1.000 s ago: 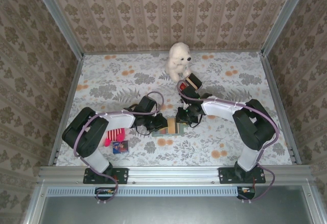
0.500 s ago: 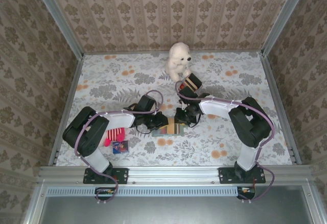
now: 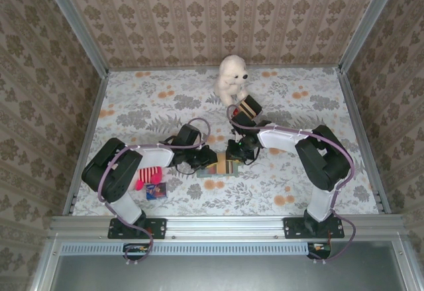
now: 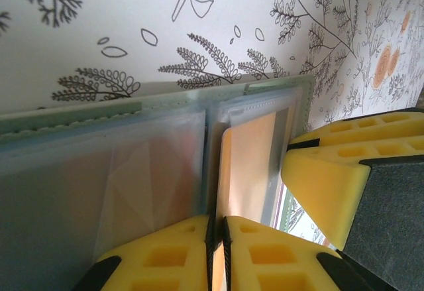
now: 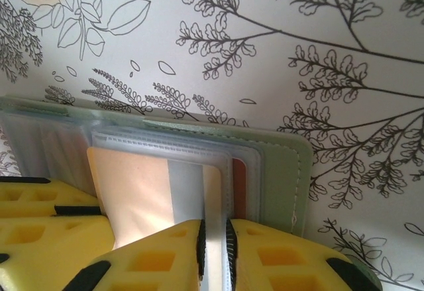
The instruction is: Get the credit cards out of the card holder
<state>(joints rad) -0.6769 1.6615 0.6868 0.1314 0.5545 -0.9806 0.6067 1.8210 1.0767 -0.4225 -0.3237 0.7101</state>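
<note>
- White table printed with flowers and ferns [image 3: 298, 118]: carries everything.
- Flat sage-green folding card holder with clear pockets [image 5: 281, 165]: lies open near the table's middle, between the two arms. Its long axis runs left to right, along the near edge.
- Left gripper [image 4: 216, 223]: yellow fingers pinched on a clear pocket leaf.
- Right gripper [image 5: 213, 228]: clamped on the tan plastic credit card [image 5: 142, 188].
- That card lies over the pockets, beside a red card edge [image 5: 240, 185].

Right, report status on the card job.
Left end effector shut on holder. Right end effector shut on card, card not yet clear of holder. Bear and box behind, apart from holder.
</note>
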